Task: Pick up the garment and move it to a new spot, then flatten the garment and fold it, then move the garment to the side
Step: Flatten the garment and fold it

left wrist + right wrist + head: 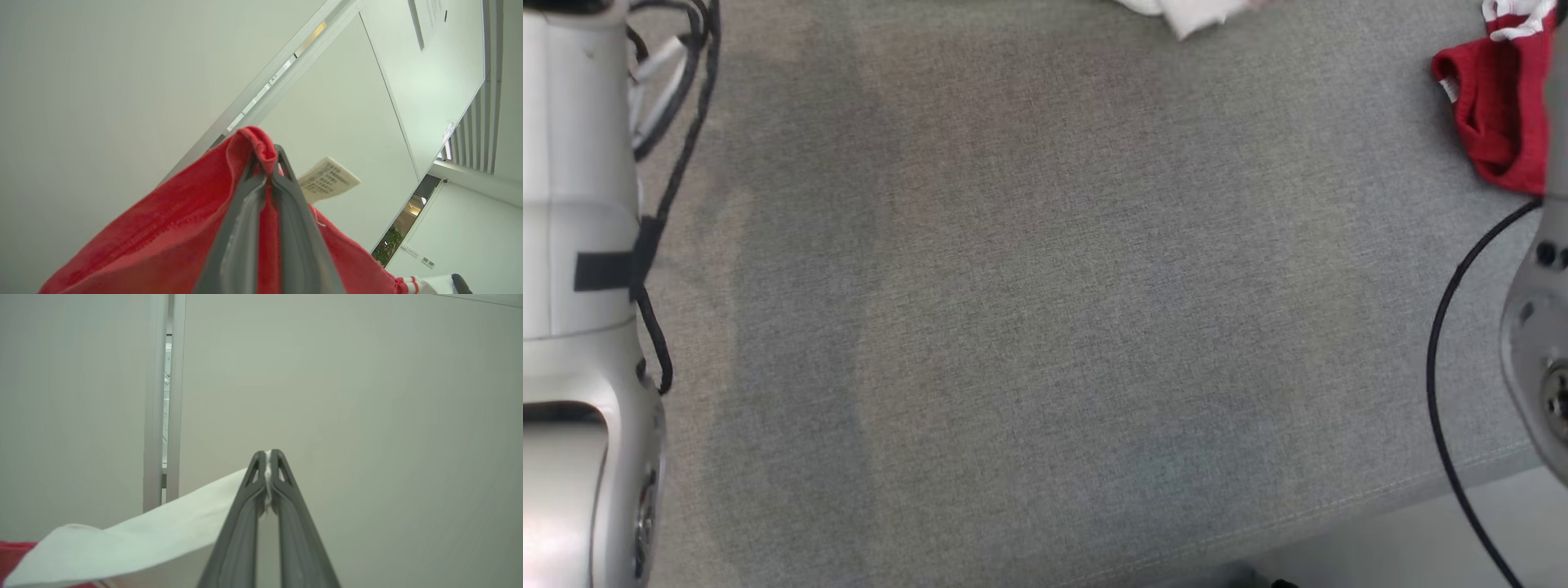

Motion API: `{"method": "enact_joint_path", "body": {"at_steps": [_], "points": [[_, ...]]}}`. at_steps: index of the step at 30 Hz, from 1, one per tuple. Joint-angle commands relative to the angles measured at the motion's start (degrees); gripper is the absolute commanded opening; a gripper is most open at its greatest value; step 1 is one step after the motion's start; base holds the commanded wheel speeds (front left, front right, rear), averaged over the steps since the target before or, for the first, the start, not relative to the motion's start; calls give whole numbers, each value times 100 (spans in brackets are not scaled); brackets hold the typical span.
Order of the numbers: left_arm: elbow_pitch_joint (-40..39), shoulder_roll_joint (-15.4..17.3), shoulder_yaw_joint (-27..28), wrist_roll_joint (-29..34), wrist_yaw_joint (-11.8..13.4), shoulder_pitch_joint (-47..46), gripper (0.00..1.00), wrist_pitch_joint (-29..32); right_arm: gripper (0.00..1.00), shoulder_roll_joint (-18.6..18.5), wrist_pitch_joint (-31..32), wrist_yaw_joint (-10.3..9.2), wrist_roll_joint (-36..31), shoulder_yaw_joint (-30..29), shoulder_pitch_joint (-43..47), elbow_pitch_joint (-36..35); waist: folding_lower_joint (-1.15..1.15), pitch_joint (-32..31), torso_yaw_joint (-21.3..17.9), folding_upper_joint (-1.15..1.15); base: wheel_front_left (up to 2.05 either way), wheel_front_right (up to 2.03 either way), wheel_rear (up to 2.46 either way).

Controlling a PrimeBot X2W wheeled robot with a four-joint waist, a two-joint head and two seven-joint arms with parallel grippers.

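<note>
The garment [163, 237], red with a white part, is held off the surface by both tools, and the first step, the carry to a new spot, is judged to be in hand. The left tool [267, 163] is clenched on a bunched red fold, which is pinched at the very tips and drapes down either side of the fingers. The right tool [268, 453] is clenched on the edge of a white panel [143, 531], and a thin line of cloth is seen between its tips. Two separate grips are presumably taken so that the cloth is spread as it hangs and can be laid down flatter (a judgement, not a thing seen). Both wrist views are pointed up at pale walls, which suits raised tools.

In the head view a separate red cloth is seen at the upper right, on the grey cloth-covered surface [1045, 327]. A blurred white bit [1192, 16] is cut off by the top edge. The kind of garment cannot be made out. The pale left forearm [580, 286] and the right arm [1539, 327], with a black cable [1441, 367], are cropped at the sides.
</note>
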Motion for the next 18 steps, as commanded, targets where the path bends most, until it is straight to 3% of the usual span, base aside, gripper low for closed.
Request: {"method": "enact_joint_path", "body": {"at_steps": [1, 9, 13, 18], "points": [[-64, 60, 42, 37, -55, -185, 0, -96, 0, -8, -87, -3, -82, -42, -213, 9, -1, 40, -8, 0, 0, 0, 0], [-107, 267, -88, -39, -95, 448, 0, -240, 0, -57, -145, -6, -116, 273, 81, 401, -1, 150, 101, 0, 0, 0, 0], [187, 217, -326, -313, -97, 1285, 0, -237, 0, -157, -148, -6, 69, 830, 754, 861, -1, 71, 159, 0, 0, 0, 0], [506, 110, -567, -754, -98, 2505, 0, -214, 0, -333, 148, -7, 867, 1557, 1968, 1037, -1, -301, 276, 0, 0, 0, 0]]}}
